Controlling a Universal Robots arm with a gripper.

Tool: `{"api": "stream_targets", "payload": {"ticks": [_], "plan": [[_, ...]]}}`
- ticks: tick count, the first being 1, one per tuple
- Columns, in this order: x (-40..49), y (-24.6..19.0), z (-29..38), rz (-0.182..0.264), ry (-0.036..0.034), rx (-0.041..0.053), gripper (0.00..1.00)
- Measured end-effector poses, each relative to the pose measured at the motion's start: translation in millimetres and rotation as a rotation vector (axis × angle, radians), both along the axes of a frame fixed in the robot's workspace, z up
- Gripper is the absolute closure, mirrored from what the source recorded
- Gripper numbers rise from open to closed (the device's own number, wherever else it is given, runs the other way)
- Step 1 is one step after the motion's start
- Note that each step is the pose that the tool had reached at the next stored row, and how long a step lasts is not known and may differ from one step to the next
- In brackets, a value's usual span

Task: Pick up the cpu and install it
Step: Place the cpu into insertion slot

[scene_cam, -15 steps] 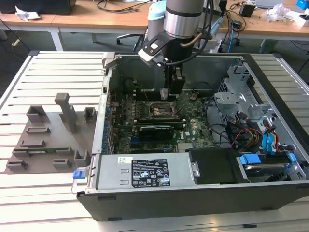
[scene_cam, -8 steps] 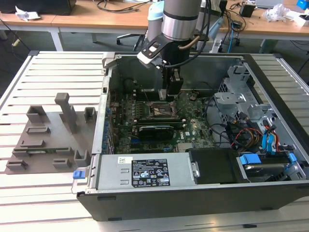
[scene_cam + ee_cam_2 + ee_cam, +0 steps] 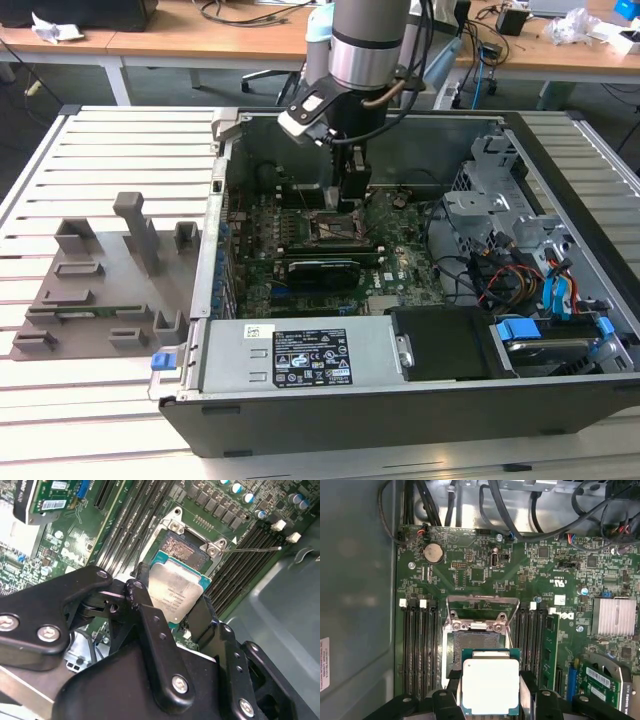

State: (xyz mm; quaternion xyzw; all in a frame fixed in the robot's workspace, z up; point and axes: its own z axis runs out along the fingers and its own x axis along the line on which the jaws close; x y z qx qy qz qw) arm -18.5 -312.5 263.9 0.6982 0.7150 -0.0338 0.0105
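Soft, even light from above falls on the open computer case (image 3: 420, 410) in the exterior view, shadows stay weak, and in the first wrist view the cpu (image 3: 490, 687) glares pale white, its print washed out.

From where I stand I count one open computer case (image 3: 400, 420), one motherboard (image 3: 485, 575), one socket (image 3: 470, 647), one coin battery (image 3: 432, 553), one silver heatsink (image 3: 616, 616), one cpu (image 3: 491, 682), one gripper (image 3: 490, 695) and one grey fixture (image 3: 100, 290).
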Motion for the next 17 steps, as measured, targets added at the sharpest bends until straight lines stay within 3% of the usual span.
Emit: {"api": "stream_targets", "payload": {"ticks": [5,17], "plan": [[0.0,0.8,-16.4,-0.002,-0.0001,0.0002,0.45],[0.0,2.7,-39.3,0.001,-0.0001,0.0004,0.45]]}}
